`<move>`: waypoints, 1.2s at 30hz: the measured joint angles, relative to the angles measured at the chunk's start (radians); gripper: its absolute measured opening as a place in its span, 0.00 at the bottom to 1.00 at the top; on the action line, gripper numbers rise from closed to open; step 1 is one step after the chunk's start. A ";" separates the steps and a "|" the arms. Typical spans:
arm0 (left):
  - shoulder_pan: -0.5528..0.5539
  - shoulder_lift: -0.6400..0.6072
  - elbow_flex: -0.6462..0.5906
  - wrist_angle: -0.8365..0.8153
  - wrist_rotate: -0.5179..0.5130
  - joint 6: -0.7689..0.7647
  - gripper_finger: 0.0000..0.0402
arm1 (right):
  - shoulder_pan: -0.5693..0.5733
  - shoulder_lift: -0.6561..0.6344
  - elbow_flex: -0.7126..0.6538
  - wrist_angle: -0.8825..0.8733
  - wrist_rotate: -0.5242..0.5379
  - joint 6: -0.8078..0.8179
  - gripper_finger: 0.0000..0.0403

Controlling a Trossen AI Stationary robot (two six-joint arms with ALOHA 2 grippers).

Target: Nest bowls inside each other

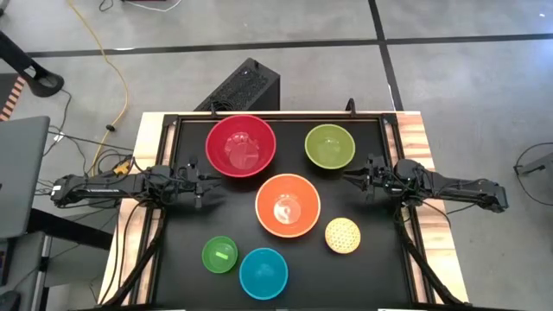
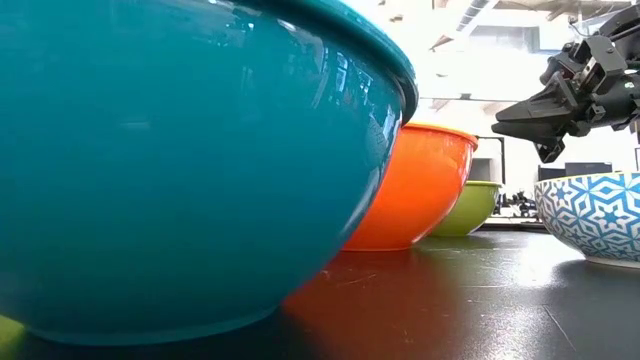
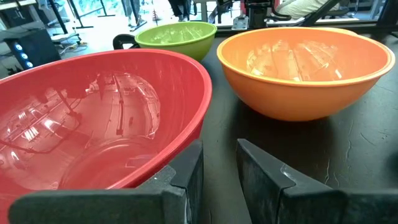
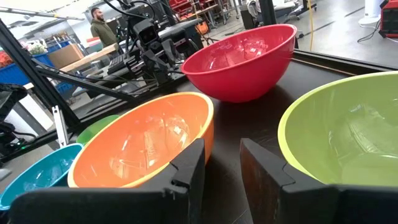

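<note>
Nearest lay the blue bowl [image 1: 263, 272], bright green bowl [image 1: 219, 255] and dotted yellow bowl [image 1: 343, 234]; centre, the orange bowl [image 1: 288, 205]; farthest, the red bowl [image 1: 241, 145] and olive-green bowl [image 1: 330, 145]. The right gripper [image 1: 352, 177] and left gripper [image 1: 212, 191] hovered slightly parted, empty. A thin rim might slip such narrow jaws.

In the low view we see the blue bowl [image 2: 190, 160] cropped by the frame, hiding the red bowl [image 1: 241, 145] and small green bowl [image 1: 219, 254].
</note>
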 joint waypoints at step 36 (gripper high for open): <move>0.001 0.000 0.004 0.210 -0.104 0.068 0.22 | -0.097 0.104 0.030 0.515 0.276 -0.275 0.29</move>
